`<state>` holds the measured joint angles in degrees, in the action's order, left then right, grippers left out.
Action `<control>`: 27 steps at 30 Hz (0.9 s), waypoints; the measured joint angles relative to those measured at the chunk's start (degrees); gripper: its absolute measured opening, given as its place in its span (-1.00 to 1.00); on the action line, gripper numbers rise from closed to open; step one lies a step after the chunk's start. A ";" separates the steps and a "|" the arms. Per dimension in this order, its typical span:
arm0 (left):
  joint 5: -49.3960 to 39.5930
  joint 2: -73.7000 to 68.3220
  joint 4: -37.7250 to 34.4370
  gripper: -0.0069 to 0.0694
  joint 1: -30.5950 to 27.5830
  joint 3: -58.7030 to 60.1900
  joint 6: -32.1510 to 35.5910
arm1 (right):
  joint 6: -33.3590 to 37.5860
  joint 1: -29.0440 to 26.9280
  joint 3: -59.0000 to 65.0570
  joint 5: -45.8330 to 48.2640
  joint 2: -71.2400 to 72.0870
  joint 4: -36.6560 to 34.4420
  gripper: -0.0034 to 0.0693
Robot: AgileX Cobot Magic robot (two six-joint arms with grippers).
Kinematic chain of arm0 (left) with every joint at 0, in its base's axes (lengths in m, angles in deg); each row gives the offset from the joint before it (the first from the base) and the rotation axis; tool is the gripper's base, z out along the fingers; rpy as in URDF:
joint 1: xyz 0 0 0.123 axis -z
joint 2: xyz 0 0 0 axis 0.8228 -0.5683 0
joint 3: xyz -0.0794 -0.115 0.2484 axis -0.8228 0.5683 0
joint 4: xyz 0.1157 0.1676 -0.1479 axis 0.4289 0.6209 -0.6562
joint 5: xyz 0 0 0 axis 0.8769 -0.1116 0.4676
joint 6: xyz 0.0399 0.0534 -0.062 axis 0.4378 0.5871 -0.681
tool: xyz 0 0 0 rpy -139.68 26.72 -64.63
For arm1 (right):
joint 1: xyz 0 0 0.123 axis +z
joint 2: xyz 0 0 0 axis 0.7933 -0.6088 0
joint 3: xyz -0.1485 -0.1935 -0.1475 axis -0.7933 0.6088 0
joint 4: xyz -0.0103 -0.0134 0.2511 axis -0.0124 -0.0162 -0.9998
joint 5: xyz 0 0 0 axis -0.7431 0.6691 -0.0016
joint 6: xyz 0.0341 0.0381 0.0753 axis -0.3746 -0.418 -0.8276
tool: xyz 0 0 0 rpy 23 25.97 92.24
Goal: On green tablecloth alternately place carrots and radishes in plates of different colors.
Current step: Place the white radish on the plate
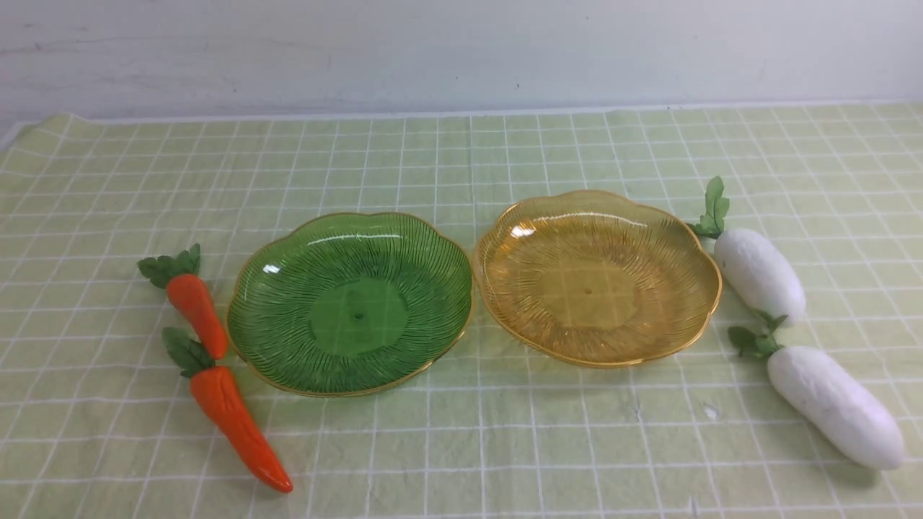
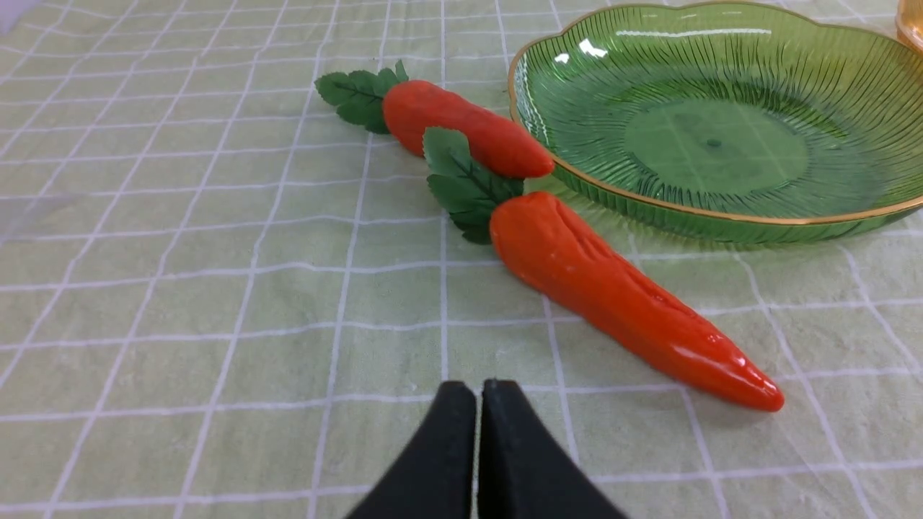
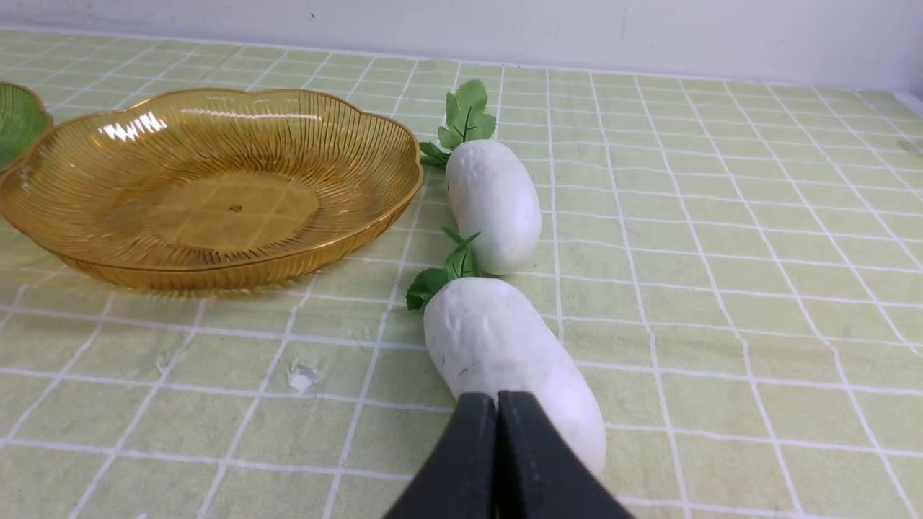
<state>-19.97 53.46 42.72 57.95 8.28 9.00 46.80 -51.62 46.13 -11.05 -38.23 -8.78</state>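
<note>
From the front, the green tablecloth (image 1: 461, 447) covers the surface. The green plate (image 1: 351, 306) and the amber plate (image 1: 597, 280) sit side by side in the middle, rims almost touching, both empty. The far carrot (image 1: 196, 306) and near carrot (image 1: 238, 425) lie on the cloth at the green plate's left, the far one's tip just beside its rim. The far radish (image 1: 758, 274) and near radish (image 1: 835, 405) lie at the amber plate's right. Neither arm shows here. In the left wrist view, the left hand (image 2: 479, 404) has its fingers pressed together on nothing, short of the near carrot. In the right wrist view, the right hand (image 3: 496, 404) is likewise closed and empty, over the near radish's end; contact cannot be told. Nothing is plated, so the first pick appears to be the step in hand. Next, one hand must part its fingers and straddle its nearest vegetable across the thick middle.
</note>
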 joint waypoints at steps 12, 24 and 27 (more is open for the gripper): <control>2.37 0.00 -11.81 -0.84 0.00 0.02 -11.19 | -5.22 0.00 0.26 -1.54 0.00 -9.07 -0.95; 6.28 0.00 -43.28 -0.84 0.00 0.17 -26.48 | -16.10 0.00 0.44 -3.93 0.00 -39.60 -0.95; 6.67 0.00 -46.83 -0.84 0.00 0.11 -26.48 | -15.78 0.00 0.44 -4.32 0.00 -40.01 -0.95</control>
<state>-13.30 53.46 -4.10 57.95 8.39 -17.48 31.02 -51.62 46.57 -15.37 -38.23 -48.79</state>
